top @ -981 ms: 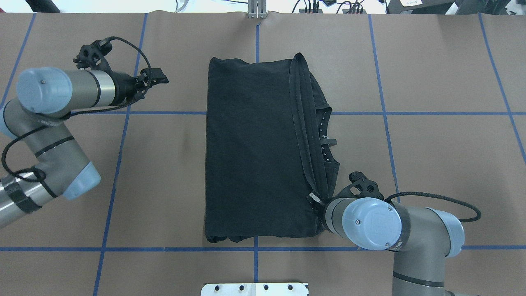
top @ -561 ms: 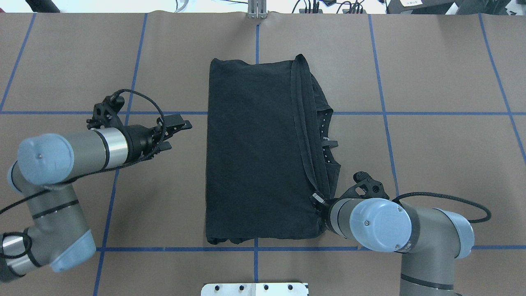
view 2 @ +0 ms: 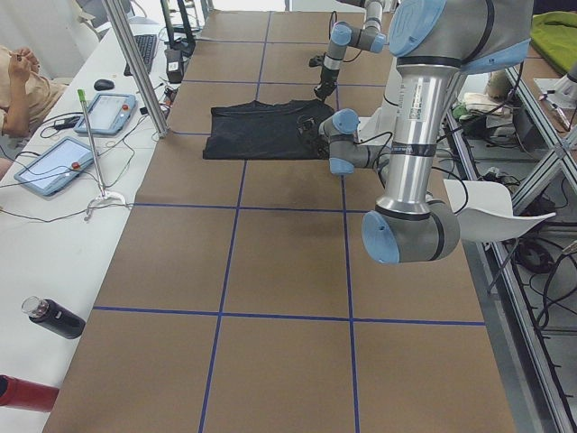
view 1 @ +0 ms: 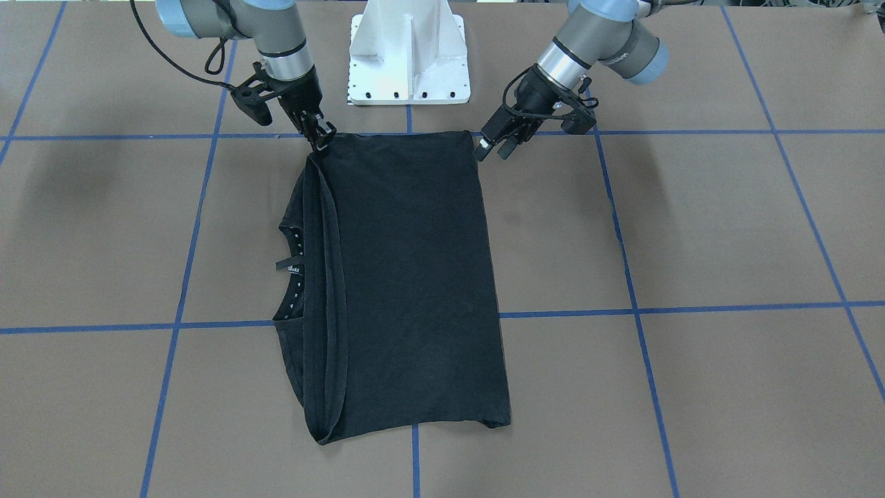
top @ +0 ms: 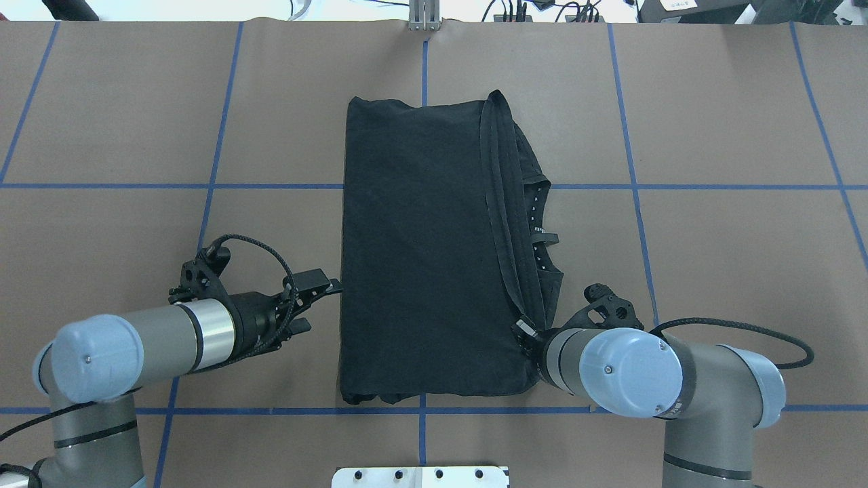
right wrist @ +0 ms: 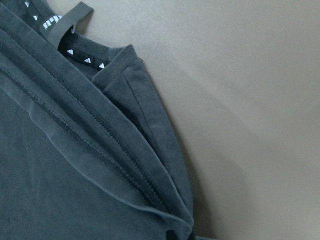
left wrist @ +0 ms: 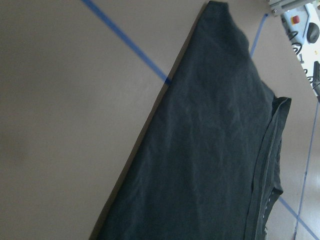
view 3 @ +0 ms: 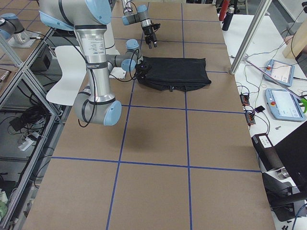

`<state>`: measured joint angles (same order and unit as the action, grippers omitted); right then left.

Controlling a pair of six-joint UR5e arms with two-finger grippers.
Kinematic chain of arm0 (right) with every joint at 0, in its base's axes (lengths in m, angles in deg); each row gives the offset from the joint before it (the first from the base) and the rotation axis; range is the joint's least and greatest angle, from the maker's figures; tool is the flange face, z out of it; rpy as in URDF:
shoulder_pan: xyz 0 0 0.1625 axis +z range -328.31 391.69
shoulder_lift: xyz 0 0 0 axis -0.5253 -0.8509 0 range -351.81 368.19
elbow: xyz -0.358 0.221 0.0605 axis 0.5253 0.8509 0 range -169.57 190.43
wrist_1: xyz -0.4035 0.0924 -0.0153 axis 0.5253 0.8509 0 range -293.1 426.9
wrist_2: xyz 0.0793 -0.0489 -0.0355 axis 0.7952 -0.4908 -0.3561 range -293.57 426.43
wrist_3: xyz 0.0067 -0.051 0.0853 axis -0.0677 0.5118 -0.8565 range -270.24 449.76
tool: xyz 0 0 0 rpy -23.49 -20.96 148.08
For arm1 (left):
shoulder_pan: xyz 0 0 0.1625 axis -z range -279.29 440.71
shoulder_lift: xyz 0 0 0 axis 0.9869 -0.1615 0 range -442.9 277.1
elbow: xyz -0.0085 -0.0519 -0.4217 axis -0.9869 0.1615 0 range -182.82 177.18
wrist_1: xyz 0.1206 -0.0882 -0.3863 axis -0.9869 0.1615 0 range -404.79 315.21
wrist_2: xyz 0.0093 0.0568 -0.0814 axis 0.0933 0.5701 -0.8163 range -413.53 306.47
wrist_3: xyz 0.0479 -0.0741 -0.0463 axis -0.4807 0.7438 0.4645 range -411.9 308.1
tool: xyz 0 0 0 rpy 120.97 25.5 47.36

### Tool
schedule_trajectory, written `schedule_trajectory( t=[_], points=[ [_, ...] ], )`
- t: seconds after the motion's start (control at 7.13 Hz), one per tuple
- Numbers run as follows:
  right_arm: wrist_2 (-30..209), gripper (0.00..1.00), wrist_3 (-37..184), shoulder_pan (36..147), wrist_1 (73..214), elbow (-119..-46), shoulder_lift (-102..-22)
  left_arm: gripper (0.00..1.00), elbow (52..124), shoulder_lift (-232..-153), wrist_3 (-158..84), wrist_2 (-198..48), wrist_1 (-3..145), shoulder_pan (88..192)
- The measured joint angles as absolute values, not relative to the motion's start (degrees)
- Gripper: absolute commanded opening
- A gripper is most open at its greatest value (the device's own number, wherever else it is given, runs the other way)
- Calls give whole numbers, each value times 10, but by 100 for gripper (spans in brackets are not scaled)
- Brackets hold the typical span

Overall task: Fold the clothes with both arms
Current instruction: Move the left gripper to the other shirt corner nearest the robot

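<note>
One T-shirt (top: 420, 257) corner meets right gripper (view 1: 322, 140), opposite edge beside left gripper (top: 321, 304)

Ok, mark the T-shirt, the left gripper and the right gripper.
T-shirt (top: 420, 251), overhead view, middle of the top folded layer.
left gripper (view 1: 492, 150), front-facing view, midway between its fingertips.
right gripper (view 1: 321, 140), front-facing view, between its fingertips at the shirt's corner.

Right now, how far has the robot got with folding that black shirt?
Done: the T-shirt lies folded lengthwise into a narrow rectangle, its collar peeking out along one long side. In hand: the right tool appears to pinch one near corner, and the left tool hovers open beside the other, not yet gripping. Left: probably a fold across its length.
</note>
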<state>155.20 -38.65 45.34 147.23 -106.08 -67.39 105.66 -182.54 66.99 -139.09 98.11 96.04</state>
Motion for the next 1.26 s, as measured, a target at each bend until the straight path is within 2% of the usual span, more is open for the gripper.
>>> schedule_trajectory(
  t=[0.42, 1.12, 1.26],
  points=[
    [1552, 0, -387, 452, 1472, -1060, -673, 90, 1050, -1824, 703, -1387, 977, 918],
    [1551, 0, -387, 450, 1472, -1057, -672, 74, 1036, -1828, 710, -1383, 966, 889],
    [1551, 0, -387, 450, 1472, -1057, -672, 74, 1035, -1828, 710, -1381, 966, 887]
  ],
)
